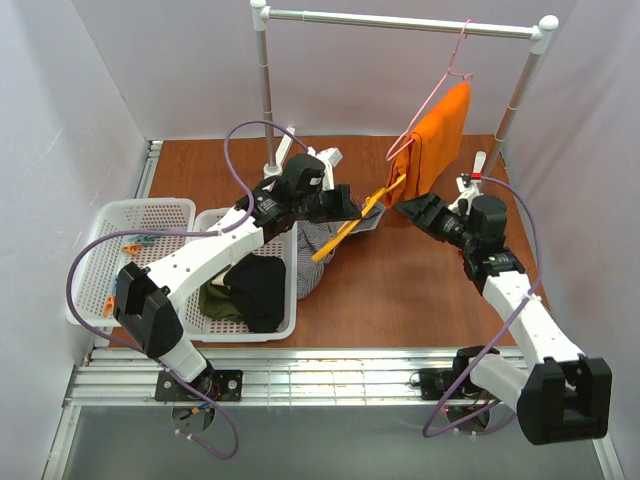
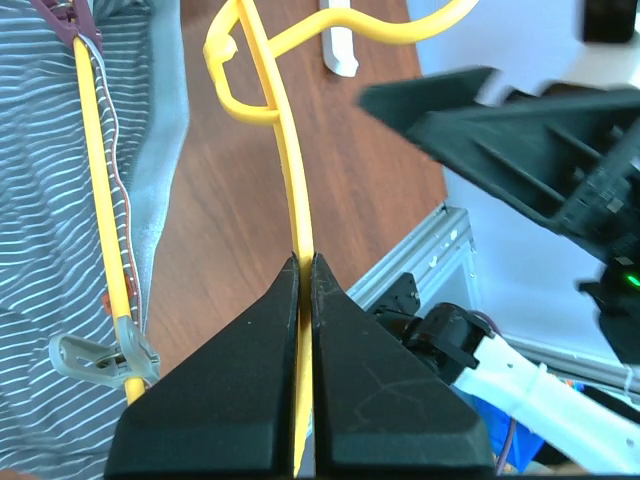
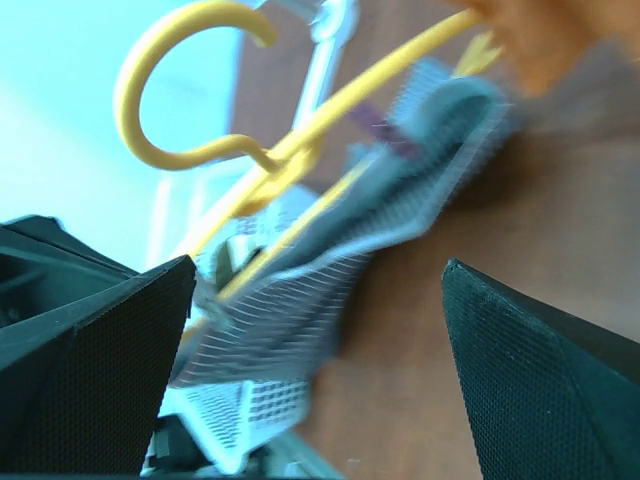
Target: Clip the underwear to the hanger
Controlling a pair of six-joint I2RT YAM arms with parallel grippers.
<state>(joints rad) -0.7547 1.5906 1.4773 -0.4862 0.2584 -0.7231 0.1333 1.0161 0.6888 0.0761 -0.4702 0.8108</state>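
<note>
Over table (image 1: pixel 400 290): hanger (image 2: pixel 290 170) tight in left tool (image 2: pixel 305 290), underwear (image 2: pixel 50 200) apparently beside; right tool (image 3: pixel 318 260) wide.

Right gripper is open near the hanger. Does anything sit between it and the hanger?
The underwear does, hiding part of the hanger. The right gripper faces the hanger; the orange cloth hangs just beside that line. The left gripper is shut on the hanger.

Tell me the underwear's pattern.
The underwear is grey with fine white stripes, clearest in the left wrist view.
</note>
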